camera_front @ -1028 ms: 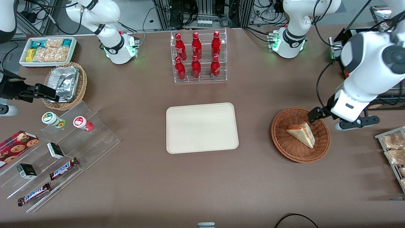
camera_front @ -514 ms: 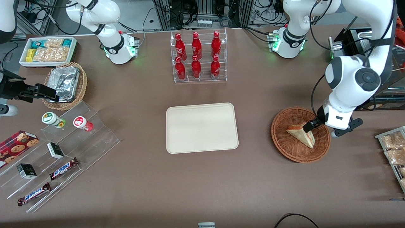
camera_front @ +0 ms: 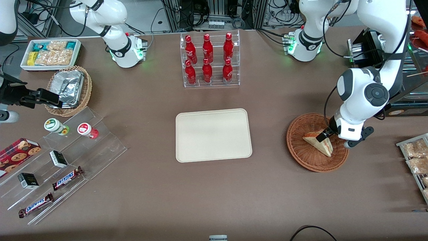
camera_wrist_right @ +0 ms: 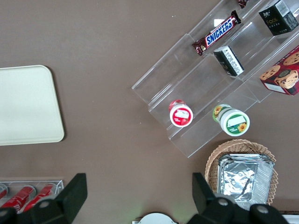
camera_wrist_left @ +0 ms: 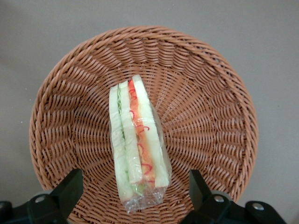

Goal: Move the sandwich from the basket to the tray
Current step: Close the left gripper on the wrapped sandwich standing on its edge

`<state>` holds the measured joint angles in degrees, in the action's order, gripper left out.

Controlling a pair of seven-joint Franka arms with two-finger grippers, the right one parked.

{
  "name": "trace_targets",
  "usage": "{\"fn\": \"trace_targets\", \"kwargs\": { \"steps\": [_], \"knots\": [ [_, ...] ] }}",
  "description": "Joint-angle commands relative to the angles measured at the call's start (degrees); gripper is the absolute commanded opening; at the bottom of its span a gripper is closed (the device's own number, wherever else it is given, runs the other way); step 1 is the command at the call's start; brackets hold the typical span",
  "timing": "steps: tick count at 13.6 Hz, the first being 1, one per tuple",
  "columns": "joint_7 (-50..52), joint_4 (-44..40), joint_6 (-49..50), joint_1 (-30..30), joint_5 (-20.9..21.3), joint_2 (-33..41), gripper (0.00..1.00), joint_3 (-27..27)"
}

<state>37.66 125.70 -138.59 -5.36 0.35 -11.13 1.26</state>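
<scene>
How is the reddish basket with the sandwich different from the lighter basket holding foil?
The reddish-brown basket is wide and shallow; the tan basket looks deeper and paler. The reddish one holds a wrapped sandwich, with the tool open just above it; the tan one holds crumpled silver foil. The reddish one sits toward the working arm's end of the table, the tan one toward the parked arm's. Both are round woven wicker.

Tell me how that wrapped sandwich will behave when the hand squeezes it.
The sandwich looks like soft bread in clear film, so it will probably compress and the film may slip. It stands on edge in the basket, so it may tip. The hand, open, straddles it just above.
</scene>
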Motion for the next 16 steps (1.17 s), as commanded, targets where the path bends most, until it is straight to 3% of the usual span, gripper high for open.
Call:
{"fn": "trace_targets", "kwargs": {
  "steps": [1, 8, 9, 11, 13, 14, 16],
  "knots": [
    [2.33, 0.07, -1.68, 0.17, 0.62, -0.99, 1.00, 0.14],
    [3.65, -0.02, -8.27, 0.09, 0.53, -7.49, 0.98, 0.15],
    [4.00, -0.02, -8.45, 0.09, 0.53, -7.50, 0.87, 0.15],
    [5.50, -0.11, -8.28, -0.09, 0.62, -7.32, 0.38, 0.15],
    [5.23, -0.37, -7.67, -0.09, 0.62, -6.62, 0.09, 0.15],
    [5.15, -0.46, -6.70, -0.09, 0.62, -5.58, 0.04, 0.15],
    [4.62, -2.90, -0.32, -0.35, 1.66, -2.77, 0.05, 0.06]
  ]
}}
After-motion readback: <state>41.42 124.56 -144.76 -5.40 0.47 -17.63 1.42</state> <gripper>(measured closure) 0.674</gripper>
